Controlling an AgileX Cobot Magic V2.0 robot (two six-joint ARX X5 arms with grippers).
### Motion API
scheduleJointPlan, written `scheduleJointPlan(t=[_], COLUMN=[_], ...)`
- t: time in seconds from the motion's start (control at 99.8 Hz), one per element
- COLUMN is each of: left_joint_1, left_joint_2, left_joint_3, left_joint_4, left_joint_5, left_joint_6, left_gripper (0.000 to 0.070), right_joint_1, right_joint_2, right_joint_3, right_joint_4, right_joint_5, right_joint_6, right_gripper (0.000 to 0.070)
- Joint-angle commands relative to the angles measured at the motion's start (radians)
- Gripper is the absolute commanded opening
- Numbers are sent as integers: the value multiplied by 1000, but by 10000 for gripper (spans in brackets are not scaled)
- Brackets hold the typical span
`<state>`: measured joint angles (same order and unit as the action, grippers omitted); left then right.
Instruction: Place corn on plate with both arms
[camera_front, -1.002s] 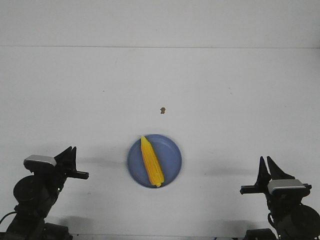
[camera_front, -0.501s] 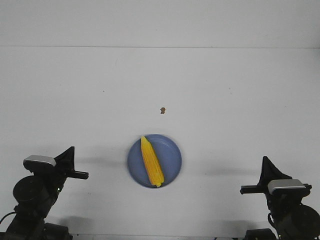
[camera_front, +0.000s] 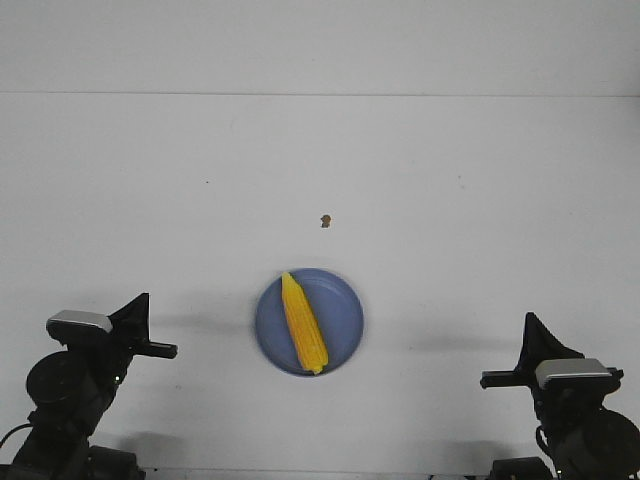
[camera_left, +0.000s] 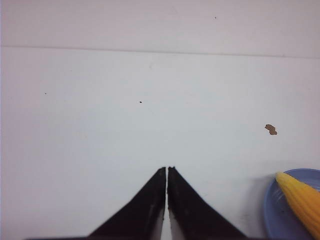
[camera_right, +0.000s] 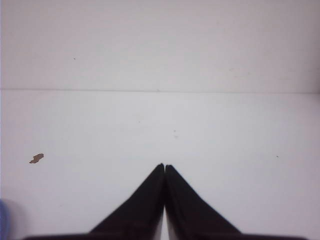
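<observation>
From my remote station I see the bright yellow tapered corn cob with ridged kernel rows (camera_front: 304, 324) lying diagonally across the round, shallow periwinkle-blue plate with a raised rim (camera_front: 343, 312), which sits near the middle of the white worktop's (camera_front: 150, 180) near edge; its narrow tip points toward the far edge and its thicker end rests at the plate's near rim. To my eye the placement looks complete. I judge the cob light, stiff and not fragile, though its rounded, tapered body could roll or slip; if I had to take it again, I would pinch it near each end, across the kernel rows, one arm per end. The black two-finger left gripper (camera_front: 140, 308) is parked toward the near-left corner, its fingers pressed together on nothing, as the left wrist view confirms (camera_left: 167, 171), with the cob and plate well apart to its right. The matching right gripper (camera_front: 532, 328) sits toward the near-right corner, likewise clenched and empty (camera_right: 164, 168), the plate well apart to its left. A small brown crumb (camera_front: 325, 221) lies on the worktop beyond the plate, toward the far edge.
</observation>
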<state>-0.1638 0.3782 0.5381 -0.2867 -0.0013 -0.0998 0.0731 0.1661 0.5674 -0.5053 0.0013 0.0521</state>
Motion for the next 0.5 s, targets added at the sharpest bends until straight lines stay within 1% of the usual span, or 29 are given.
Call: scheduleJointPlan(t=[0.0,0.1,0.2,0.351,0.491], left_joint_1=[1,2,12,36,46], left_joint_2=[-10,-44,-96,-203,-313], left_joint_3=[16,0,-58,-190,-314], left_joint_4=[11,40,106,227,272], left_joint_5=[-2,-3,-4,-4,-4], left_joint_6=[-10,40,88,87,80], left_gripper=[14,15,15,15,15], right_joint_1=[2,2,2,2,2], right_joint_2=[5,5,5,5,5], right_joint_3=[6,6,6,6,6], right_joint_4=[10,10,10,10,10], right_joint_5=[-1,-1,0,-1,-1], right_joint_6=[-4,-4,-4,-4,-4], right_gripper=[0,0,0,0,0])
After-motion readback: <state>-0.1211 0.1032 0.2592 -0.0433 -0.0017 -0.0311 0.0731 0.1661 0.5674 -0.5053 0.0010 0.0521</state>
